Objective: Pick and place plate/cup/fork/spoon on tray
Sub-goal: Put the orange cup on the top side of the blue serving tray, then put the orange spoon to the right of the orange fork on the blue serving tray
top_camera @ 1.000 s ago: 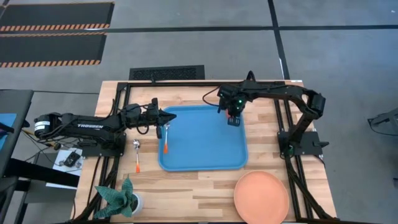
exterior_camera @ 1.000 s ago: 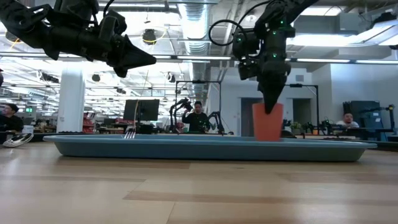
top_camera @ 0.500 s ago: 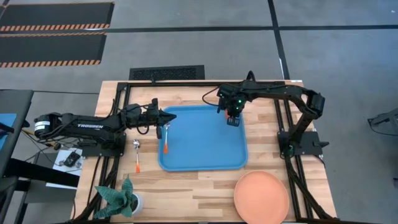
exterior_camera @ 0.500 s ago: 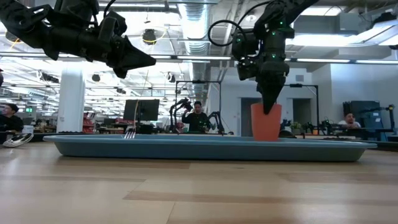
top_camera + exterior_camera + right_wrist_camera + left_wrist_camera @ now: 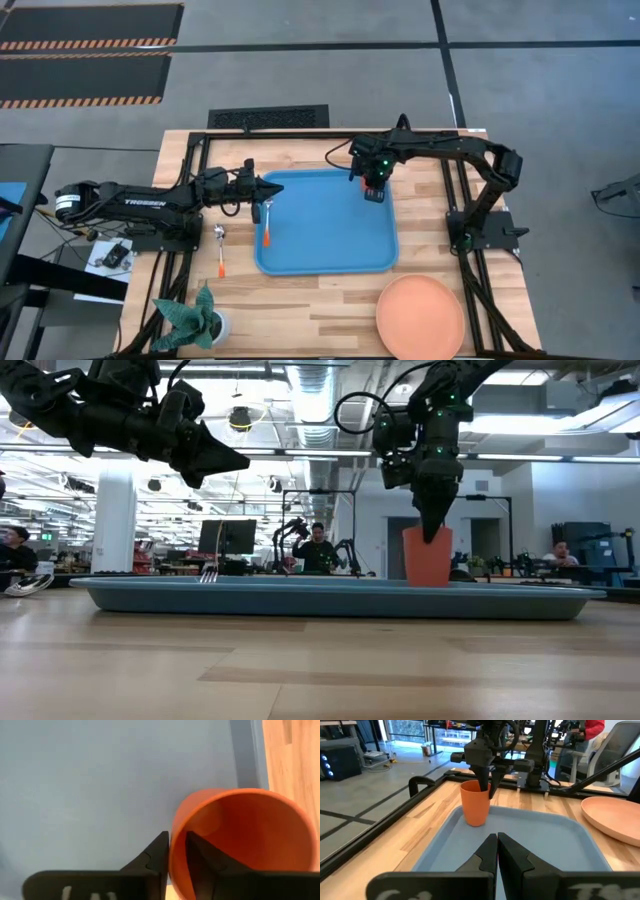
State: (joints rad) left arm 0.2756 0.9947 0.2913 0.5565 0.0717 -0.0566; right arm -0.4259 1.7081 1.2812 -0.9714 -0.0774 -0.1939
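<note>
The small orange cup (image 5: 475, 802) stands upright in the blue tray (image 5: 330, 245), near its far right corner. My right gripper (image 5: 175, 842) is opening on it from above; the low view shows it over the cup (image 5: 428, 557). My left gripper (image 5: 497, 845) is shut and empty, held above the tray's left edge (image 5: 268, 187). The fork (image 5: 267, 222) lies in the tray's left part, tines toward the far edge. The spoon (image 5: 220, 250) lies on the table left of the tray. The salmon-orange plate (image 5: 420, 315) rests at the near right. My right gripper has let go of the cup's rim (image 5: 176, 827), one finger inside the cup (image 5: 200, 857) and one outside (image 5: 157, 852). The fingers come from above, pointing down. The cup is upright, its base down at the tray's floor; I cannot tell whether it rests there.
A white pot with a green plant (image 5: 195, 320) stands at the table's near left corner. A black frame (image 5: 200, 150) runs round the table's far part. The middle and near part of the tray floor is bare.
</note>
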